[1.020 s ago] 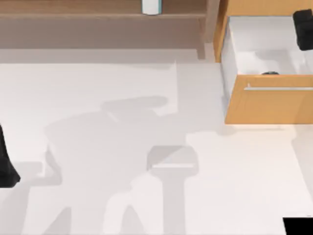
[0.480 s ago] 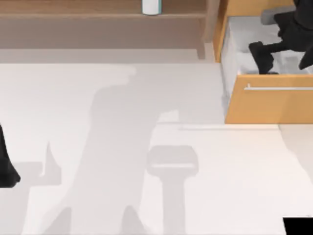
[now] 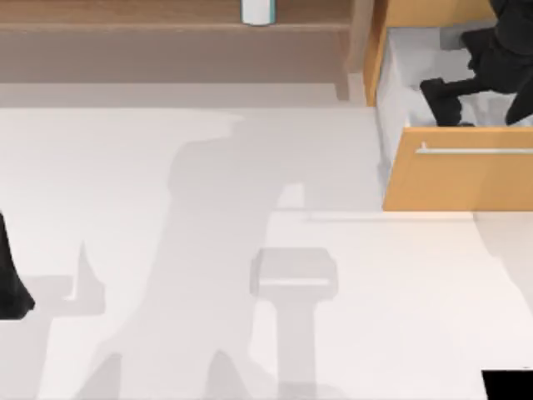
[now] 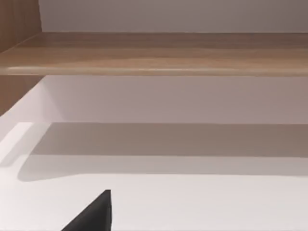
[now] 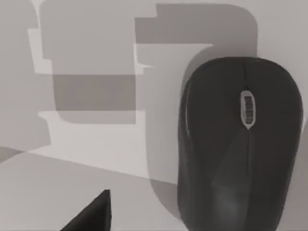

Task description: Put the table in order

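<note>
The table [image 3: 166, 250] — white, smooth, shadowed; right gripper [image 3: 441, 100] over the open drawer [image 3: 458, 175], fingers' spread unclear.

One table [image 3: 166, 208]; one wooden shelf [image 3: 125, 17] bearing one white cylinder [image 3: 257, 11]; one drawer cabinet [image 3: 458, 179], its single drawer [image 3: 400, 83] open; one black computer mouse [image 5: 238, 144] directly beneath the right wrist camera; two arms.

The desk [image 3: 166, 167] is a wide, flat, plain white top — smooth and level, spanning the frame from the left edge to the right and down to the bottom. Soft grey shadows cross its middle — its surface lies bare.
</note>
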`<act>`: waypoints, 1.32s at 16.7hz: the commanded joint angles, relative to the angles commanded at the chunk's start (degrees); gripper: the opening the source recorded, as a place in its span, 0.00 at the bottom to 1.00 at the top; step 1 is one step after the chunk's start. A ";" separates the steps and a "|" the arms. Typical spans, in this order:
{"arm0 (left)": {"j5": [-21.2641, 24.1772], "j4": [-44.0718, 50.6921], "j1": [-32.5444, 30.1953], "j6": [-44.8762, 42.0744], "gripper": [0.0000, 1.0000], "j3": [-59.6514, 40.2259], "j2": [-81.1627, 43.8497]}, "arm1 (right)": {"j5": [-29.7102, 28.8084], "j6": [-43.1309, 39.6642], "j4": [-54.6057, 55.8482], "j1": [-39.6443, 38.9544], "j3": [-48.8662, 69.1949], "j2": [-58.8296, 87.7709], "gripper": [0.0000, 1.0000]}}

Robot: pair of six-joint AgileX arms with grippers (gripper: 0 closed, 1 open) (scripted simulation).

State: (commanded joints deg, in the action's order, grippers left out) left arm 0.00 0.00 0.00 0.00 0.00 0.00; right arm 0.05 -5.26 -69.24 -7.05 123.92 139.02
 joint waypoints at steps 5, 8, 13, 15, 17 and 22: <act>0.00 0.00 0.00 0.00 1.00 0.00 0.00 | -0.01 -0.01 2.28 -0.31 -2.12 0.20 1.00; 0.00 0.00 0.00 0.00 1.00 0.00 0.00 | -0.04 0.08 4.07 -0.34 -3.21 0.75 1.00; 0.00 0.00 0.00 0.00 1.00 0.00 0.00 | -0.01 0.07 5.34 -0.25 -3.71 1.59 1.00; 0.00 0.00 0.00 0.00 1.00 0.00 0.00 | -0.01 0.07 5.34 -0.25 -3.71 1.59 0.92; 0.00 0.00 0.00 0.00 1.00 0.00 0.00 | -0.01 0.07 5.34 -0.25 -3.71 1.59 0.77; 0.00 0.00 0.00 0.00 1.00 0.00 0.00 | -0.01 0.07 5.34 -0.25 -3.71 1.59 0.40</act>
State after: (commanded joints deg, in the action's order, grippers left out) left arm 0.00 0.00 0.00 0.00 0.00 0.00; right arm 0.03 -5.20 -63.90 -7.30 120.22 140.60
